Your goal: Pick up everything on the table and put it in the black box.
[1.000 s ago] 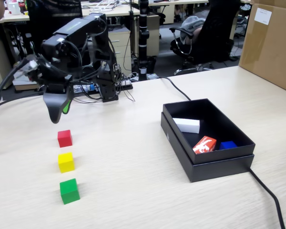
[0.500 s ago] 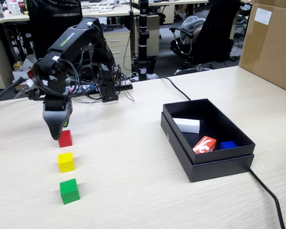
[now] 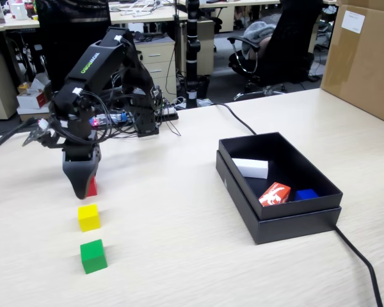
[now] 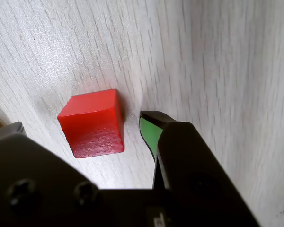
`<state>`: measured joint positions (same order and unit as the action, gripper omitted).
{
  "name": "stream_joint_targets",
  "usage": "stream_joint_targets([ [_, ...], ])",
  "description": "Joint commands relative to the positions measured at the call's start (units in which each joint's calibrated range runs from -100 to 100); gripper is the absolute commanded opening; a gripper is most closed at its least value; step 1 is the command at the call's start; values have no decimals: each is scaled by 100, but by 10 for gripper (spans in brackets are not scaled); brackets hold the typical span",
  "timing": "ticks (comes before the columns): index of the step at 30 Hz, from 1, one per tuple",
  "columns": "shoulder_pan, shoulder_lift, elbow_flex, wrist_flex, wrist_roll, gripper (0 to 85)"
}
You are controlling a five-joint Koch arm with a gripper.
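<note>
The red cube (image 3: 92,188) sits on the pale wood-grain table (image 3: 179,211), partly hidden behind my gripper (image 3: 83,183), which has come down over it. In the wrist view the red cube (image 4: 92,123) lies between the jaws of the gripper (image 4: 80,124). The gripper is open, with a gap between the cube and the green-padded fingertip (image 4: 149,130) at the right. The yellow cube (image 3: 88,217) and the green cube (image 3: 93,256) stand in a row nearer the camera. The black box (image 3: 278,215) stands to the right.
The black box holds a white block (image 3: 251,167), a red-and-white packet (image 3: 274,194) and a blue piece (image 3: 305,194). A black cable (image 3: 358,256) runs past the box. A brown carton (image 3: 365,57) stands at the far right. Wires lie by the arm base (image 3: 147,115).
</note>
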<state>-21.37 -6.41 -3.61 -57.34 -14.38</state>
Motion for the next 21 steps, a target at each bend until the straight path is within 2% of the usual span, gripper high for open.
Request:
stream_joint_targets([
  [1, -5, -19, 379, 174, 10, 444],
  [5, -5, 27, 361, 174, 20, 362],
  [9, -20, 27, 397, 174, 83, 184],
  [14, -34, 27, 324, 174, 132, 142],
  [16, -49, -8, 406, 174, 186, 8],
  [21, -49, -444, 252, 79, 171, 7],
])
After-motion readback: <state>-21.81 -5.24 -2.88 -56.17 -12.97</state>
